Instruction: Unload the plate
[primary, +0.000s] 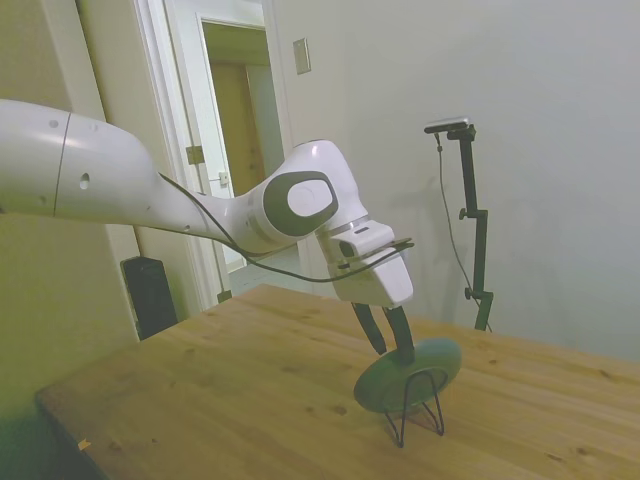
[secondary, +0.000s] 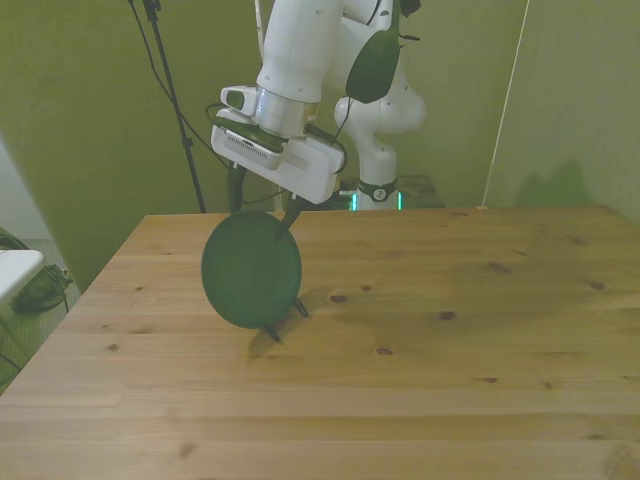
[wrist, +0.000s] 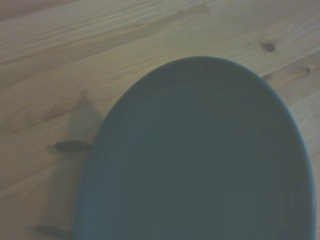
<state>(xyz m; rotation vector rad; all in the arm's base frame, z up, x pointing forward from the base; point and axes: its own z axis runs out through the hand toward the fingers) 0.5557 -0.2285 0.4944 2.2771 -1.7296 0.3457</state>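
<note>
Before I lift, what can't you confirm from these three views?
- Grip: in the side view the gripper has its fingers either side of the plate rim; contact is too small to judge.
- Front view: the plate hides most of the wire stand and one fingertip.
- Wrist view: the plate is cut off by the edge, blurred; no fingers visible.

A plain indoor room serving as a robot lab: bare walls, an open doorway (primary: 235, 130), a wooden table (secondary: 450, 340), cables trailing behind it.
</note>
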